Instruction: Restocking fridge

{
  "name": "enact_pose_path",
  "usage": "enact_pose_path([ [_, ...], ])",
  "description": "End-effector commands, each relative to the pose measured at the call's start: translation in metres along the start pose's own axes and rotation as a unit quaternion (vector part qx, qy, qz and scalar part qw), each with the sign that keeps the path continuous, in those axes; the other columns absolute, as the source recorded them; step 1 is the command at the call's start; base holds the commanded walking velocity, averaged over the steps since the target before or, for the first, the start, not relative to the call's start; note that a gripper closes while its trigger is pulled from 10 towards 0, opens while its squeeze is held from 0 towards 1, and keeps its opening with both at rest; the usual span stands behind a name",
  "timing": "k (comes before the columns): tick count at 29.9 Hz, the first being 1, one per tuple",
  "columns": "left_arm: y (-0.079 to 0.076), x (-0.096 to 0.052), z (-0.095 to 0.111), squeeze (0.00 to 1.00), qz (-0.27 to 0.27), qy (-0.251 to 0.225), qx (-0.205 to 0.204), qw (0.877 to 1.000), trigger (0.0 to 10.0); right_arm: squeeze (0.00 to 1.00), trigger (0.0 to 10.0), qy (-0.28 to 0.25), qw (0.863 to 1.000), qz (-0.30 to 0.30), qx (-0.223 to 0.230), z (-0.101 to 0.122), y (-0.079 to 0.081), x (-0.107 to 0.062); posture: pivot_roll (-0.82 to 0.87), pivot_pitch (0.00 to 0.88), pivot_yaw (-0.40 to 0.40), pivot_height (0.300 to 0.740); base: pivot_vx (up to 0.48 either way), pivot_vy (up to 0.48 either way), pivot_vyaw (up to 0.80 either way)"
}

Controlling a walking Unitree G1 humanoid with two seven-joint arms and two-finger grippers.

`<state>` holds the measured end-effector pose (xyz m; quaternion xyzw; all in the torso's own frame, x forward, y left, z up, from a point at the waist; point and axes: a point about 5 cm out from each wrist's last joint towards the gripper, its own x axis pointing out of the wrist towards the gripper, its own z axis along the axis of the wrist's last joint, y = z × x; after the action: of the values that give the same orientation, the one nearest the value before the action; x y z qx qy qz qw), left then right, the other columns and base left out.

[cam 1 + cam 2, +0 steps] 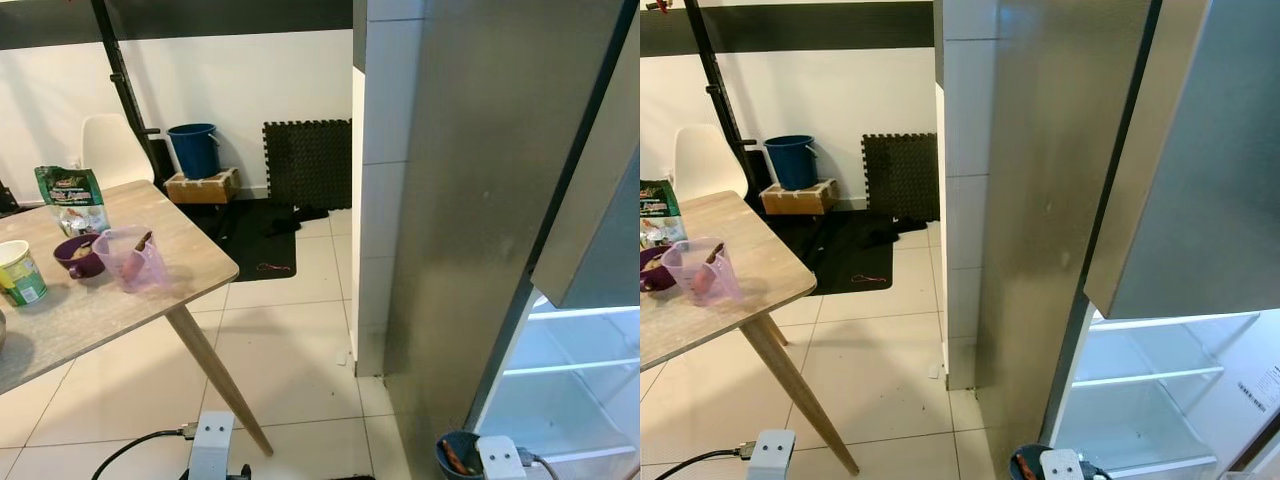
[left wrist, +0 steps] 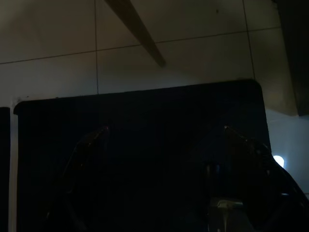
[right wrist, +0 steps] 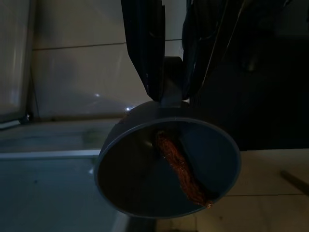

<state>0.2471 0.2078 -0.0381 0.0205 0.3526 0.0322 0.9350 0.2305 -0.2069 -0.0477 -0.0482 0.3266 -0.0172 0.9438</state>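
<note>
While the robot stands beside the open fridge (image 1: 1160,400), the right gripper (image 3: 169,92) hangs low at its side with both black fingers closed on the handle tab of a dark blue cup (image 3: 166,166). Seen from the right wrist, the cup sits directly below the fingertips, its mouth facing the camera, and a reddish-brown sausage (image 3: 182,169) lies slantwise inside it, resting against the inner wall. From the head views the same cup (image 1: 455,455) shows at the lower edge, just in front of the fridge's lit interior, near the foot of the steel side panel (image 1: 470,200). White shelves (image 1: 1150,378) inside the fridge appear bare where visible, and the fridge door (image 1: 1200,180) stands swung outward on the right. On the left, the left gripper (image 2: 164,159) hangs in deep shade over the tiled floor (image 1: 290,350); whether its fingers are apart or together cannot be told. A wooden table (image 1: 190,250) stands well apart from the fridge, bearing a pink measuring jug (image 1: 130,257), a purple bowl (image 1: 78,257), a green bag (image 1: 72,198) and a green-labelled tub (image 1: 20,272). Behind it are a white chair (image 1: 108,150), a blue bucket (image 1: 195,150) on a wooden box (image 1: 202,186), and a black foam mat (image 1: 307,162) leaning against the wall.
</note>
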Motion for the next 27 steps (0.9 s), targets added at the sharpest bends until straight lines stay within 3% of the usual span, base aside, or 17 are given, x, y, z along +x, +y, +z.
enact_pose_path([
  [1,0.005,-0.001,-0.005,0.0,0.002,0.016,0.006,1.0,10.0,0.0,10.0,0.007,1.0,-0.016,0.003,-0.003,-0.003,-0.001,-0.06,0.09,0.046,0.74,0.0,0.0,0.0],
  [12,0.007,0.001,0.0,0.0,0.01,0.018,0.0,1.0,10.0,0.0,10.0,0.016,1.0,-0.02,0.004,-0.008,-0.004,-0.002,-0.06,0.082,0.038,0.74,0.0,0.0,0.0],
  [27,0.011,-0.005,-0.02,0.0,0.024,0.038,-0.019,0.999,10.0,0.0,10.0,0.011,1.0,0.001,-0.007,0.003,0.002,0.003,-0.05,0.09,0.002,0.74,0.0,0.0,0.0],
])
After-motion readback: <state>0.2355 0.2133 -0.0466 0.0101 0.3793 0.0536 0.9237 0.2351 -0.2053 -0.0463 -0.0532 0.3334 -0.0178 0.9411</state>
